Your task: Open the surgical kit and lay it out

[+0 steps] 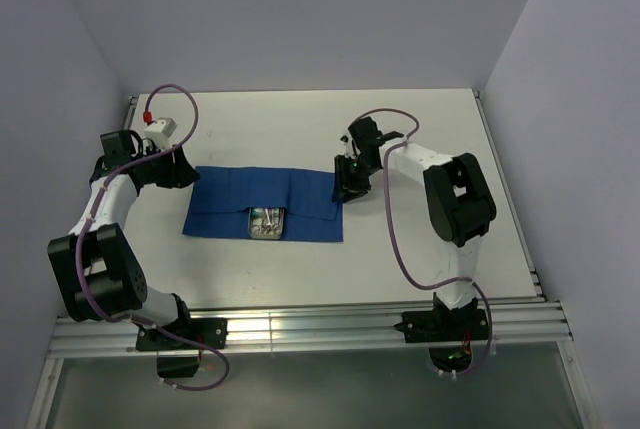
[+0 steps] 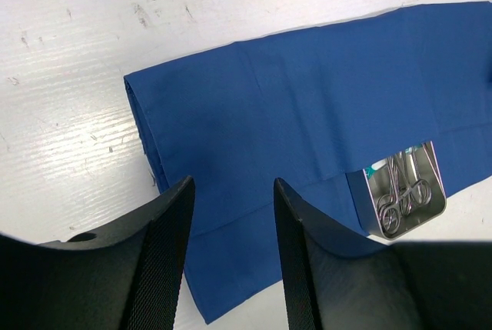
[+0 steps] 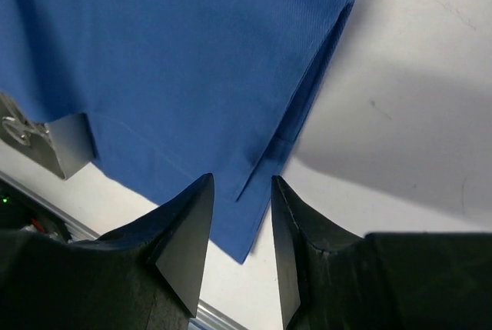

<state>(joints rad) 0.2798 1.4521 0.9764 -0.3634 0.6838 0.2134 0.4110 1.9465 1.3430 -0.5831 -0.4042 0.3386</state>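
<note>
The royal-blue cloth wrap [image 1: 262,202] lies folded flat in the middle of the table. A steel tray [image 1: 267,222] pokes out at its near edge, showing ring-handled clamps [image 2: 401,191] and a bit of the white-green packet [image 2: 374,170]. My left gripper [image 1: 183,171] is open and empty above the cloth's left end [image 2: 231,153]. My right gripper [image 1: 347,187] is open and empty above the cloth's right edge [image 3: 192,76], where a layered fold [image 3: 265,165] shows between the jaws. The tray's corner [image 3: 46,138] shows in the right wrist view.
The white table [image 1: 430,149] has a raised rim at the back and sides and an aluminium rail [image 1: 300,329] along the near edge. Purple cables loop over both arms. Grey walls close in the left, back and right.
</note>
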